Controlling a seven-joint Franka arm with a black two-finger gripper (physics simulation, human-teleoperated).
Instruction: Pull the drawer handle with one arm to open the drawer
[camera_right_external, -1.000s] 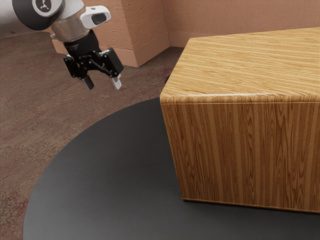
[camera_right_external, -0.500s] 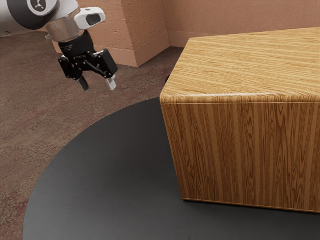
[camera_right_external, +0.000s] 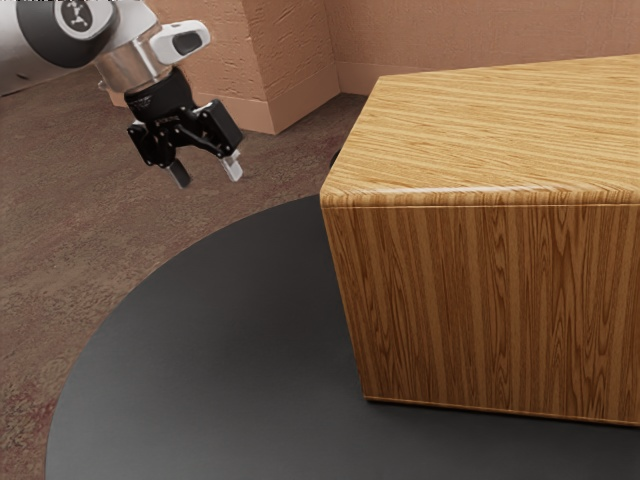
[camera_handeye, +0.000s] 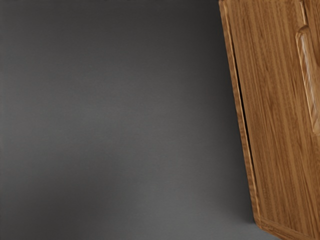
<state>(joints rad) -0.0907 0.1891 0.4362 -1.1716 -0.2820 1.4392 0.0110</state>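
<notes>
Where the round black worktop (camera_right_external: 220, 350) lies nearest the exterior camera, it carries a large oak-grained wooden cabinet (camera_right_external: 490, 200) on the exterior view's right. The cabinet stands flat, its striped side and smooth top showing. In the wrist view, a wooden drawer front (camera_handeye: 272, 125) stands on the same dark surface, with a thin dark seam running along its edge. A long wooden drawer handle (camera_handeye: 309, 80) lies lengthwise on that panel, away from the seam. I cannot tell from the seam whether the drawer is drawn out at all.

Farther back, toward the exterior view's left, the black two-finger gripper (camera_right_external: 206, 172) hangs in the air near the worktop's far edge, well apart from the cabinet. Its jaws are spread with nothing between them, tips pointing down. The white and grey arm (camera_right_external: 90, 30) comes in from the upper left. Behind it lie the brown carpeted floor (camera_right_external: 60, 240) and the salmon textured wall (camera_right_external: 290, 50).
</notes>
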